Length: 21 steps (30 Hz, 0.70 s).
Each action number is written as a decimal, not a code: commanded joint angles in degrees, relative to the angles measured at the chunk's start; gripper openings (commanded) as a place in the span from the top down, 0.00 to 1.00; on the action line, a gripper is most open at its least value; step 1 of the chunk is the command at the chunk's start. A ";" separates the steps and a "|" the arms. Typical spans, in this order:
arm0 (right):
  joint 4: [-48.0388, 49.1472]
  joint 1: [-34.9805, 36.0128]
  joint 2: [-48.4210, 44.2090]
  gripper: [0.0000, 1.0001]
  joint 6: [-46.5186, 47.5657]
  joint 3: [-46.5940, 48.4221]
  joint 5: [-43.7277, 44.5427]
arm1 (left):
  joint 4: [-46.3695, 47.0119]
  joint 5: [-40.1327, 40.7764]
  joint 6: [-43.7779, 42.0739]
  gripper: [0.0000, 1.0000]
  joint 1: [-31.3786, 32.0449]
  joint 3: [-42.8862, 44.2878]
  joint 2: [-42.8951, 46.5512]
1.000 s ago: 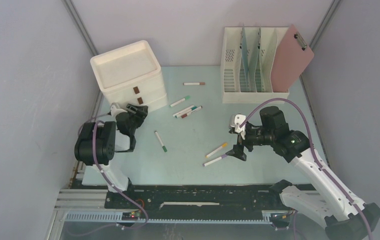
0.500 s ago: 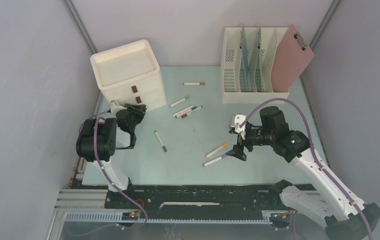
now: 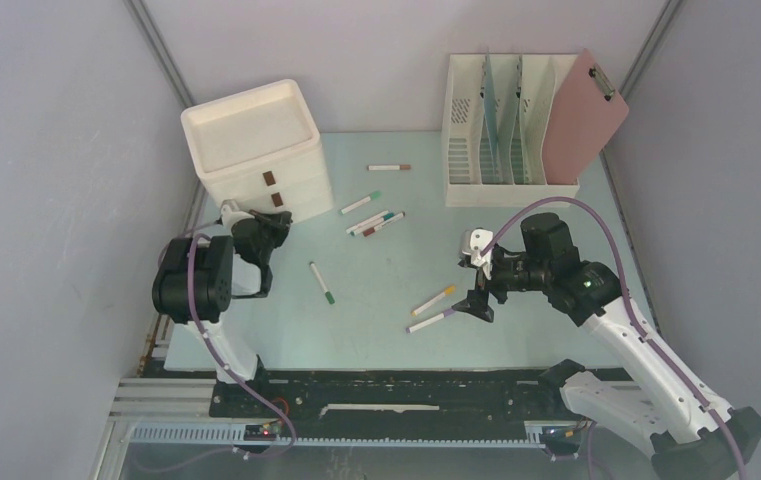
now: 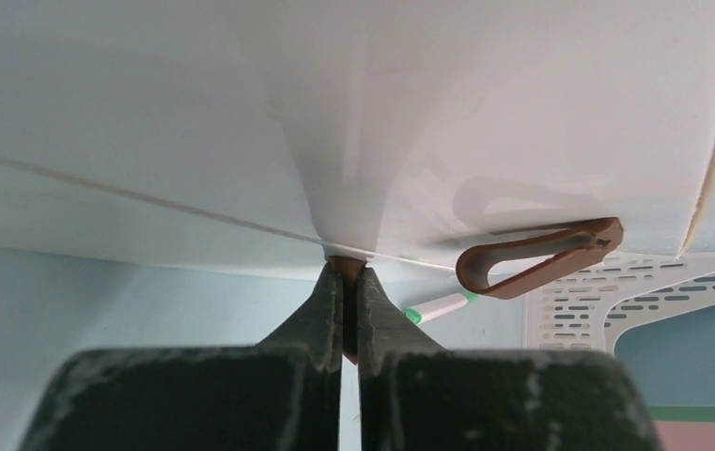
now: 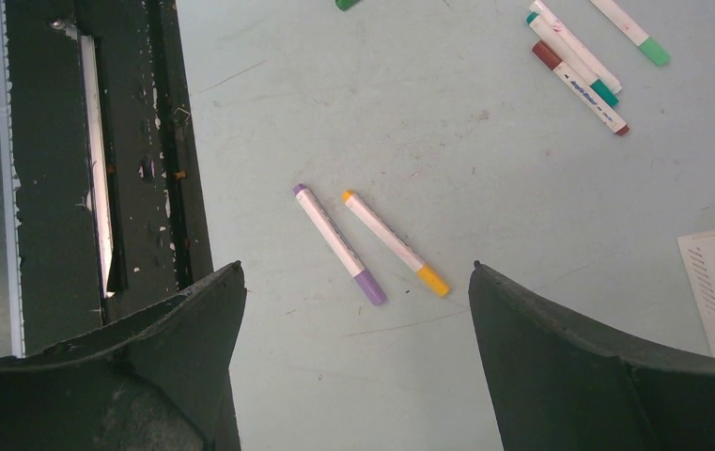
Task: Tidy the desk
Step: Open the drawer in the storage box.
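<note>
Top view: desk [image 3: 356, 325], smooth pale mint-green slab, spans from my arm bases to the far wall. My left claw [image 3: 276, 222] is at the cream boxy drawer unit [image 3: 256, 125], far left. My right claw [image 3: 476, 277] is right of centre.

Left wrist: left claw pinched tight on thin brown handle tab [image 4: 345, 269], glossy drawer front.

Right wrist: right claw spread wide, empty, above purple-capped marker [image 5: 339, 244] and yellow-capped marker [image 5: 393, 242], side by side on desk.
</note>
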<state>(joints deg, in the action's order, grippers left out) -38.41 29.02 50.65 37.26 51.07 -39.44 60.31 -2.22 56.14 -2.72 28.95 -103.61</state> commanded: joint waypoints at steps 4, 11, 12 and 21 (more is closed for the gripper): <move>0.19 0.84 -0.91 0.04 1.07 2.15 0.12 | 3.70 -5.39 2.05 1.00 -0.45 -3.84 3.76; 0.18 1.13 -0.74 0.04 1.15 2.14 0.15 | 16.51 -8.98 8.36 1.00 0.24 -13.13 2.56; 0.23 1.13 -0.70 0.05 1.15 2.16 0.22 | 17.66 -9.10 8.89 1.00 0.52 -14.18 2.64; 0.19 1.13 -0.30 0.05 1.24 2.19 0.32 | 18.90 -5.38 8.02 0.86 2.20 -22.37 6.71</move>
<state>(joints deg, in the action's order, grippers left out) -38.41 29.67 50.68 37.43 51.07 -39.24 78.63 -8.99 64.60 -1.21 8.88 -99.22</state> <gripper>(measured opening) 0.954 0.053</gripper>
